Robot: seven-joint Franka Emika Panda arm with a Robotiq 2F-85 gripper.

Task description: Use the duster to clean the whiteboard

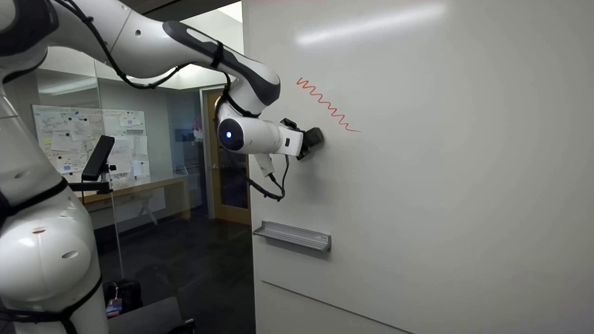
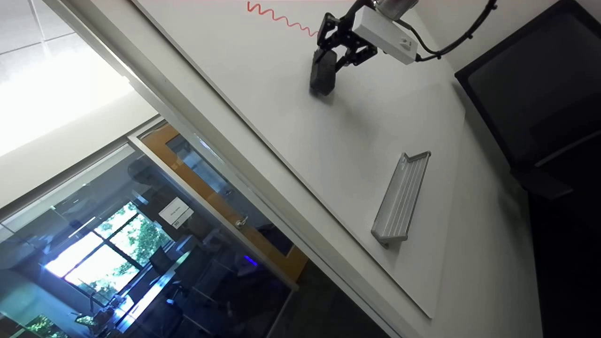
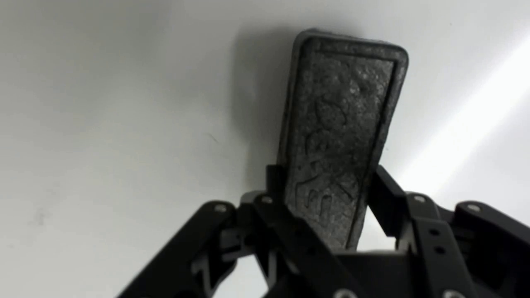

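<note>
The duster is a dark grey block with an embossed face; it shows in both exterior views [image 1: 314,136] [image 2: 323,74] and in the wrist view [image 3: 339,124]. My gripper [image 1: 305,141] [image 2: 329,56] [image 3: 327,182] is shut on its sides near one end. The duster is at or very close to the whiteboard [image 1: 441,195] [image 2: 281,117]; I cannot tell if it touches. A red zigzag line [image 1: 332,110] [image 2: 280,19] is drawn on the board, up and to the right of the duster in an exterior view. The zigzag is out of the wrist view.
A grey tray [image 1: 292,235] [image 2: 403,197] sticks out from the board below the gripper. The board's edge is close to the arm, with a glass wall and a wooden door [image 1: 232,185] beyond. A black screen [image 2: 540,80] stands beside the board in an exterior view.
</note>
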